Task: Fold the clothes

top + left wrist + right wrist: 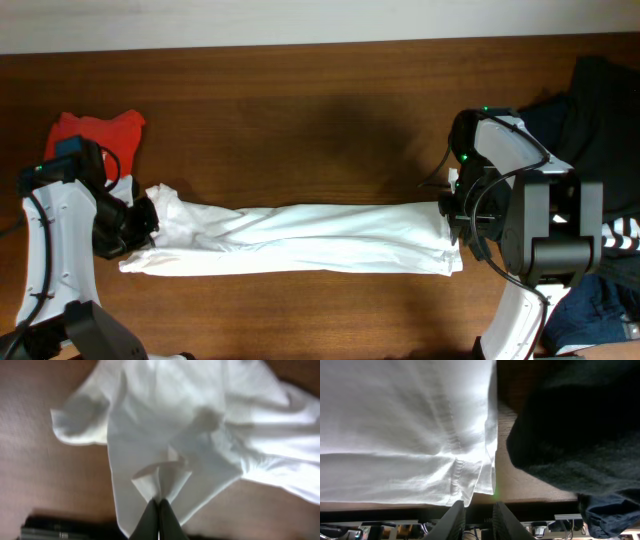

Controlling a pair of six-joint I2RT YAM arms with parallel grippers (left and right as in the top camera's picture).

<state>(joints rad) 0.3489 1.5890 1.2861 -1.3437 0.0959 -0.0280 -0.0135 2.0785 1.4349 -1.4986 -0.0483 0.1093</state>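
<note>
Fig.: white garment (pixel 300 238) lies stretched across table (pixel 300 110), L to R. L gripper (pixel 158 506) jaws pressed together, pinching its left end. R gripper (pixel 479 512) jaws spread at right hem. Red cloth (pixel 100 130) far left.

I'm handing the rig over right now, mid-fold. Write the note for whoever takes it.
Left claw: shut on the left end of the white garment.
Right claw: open, at the garment's right hem, nothing between the fingers.
The garment lies stretched in a long band across the table between the arms.
Red cloth is back left; dark pile is at the right.
Done: garment laid out lengthwise.
Left: fold it end to end, then the other clothes.
</note>
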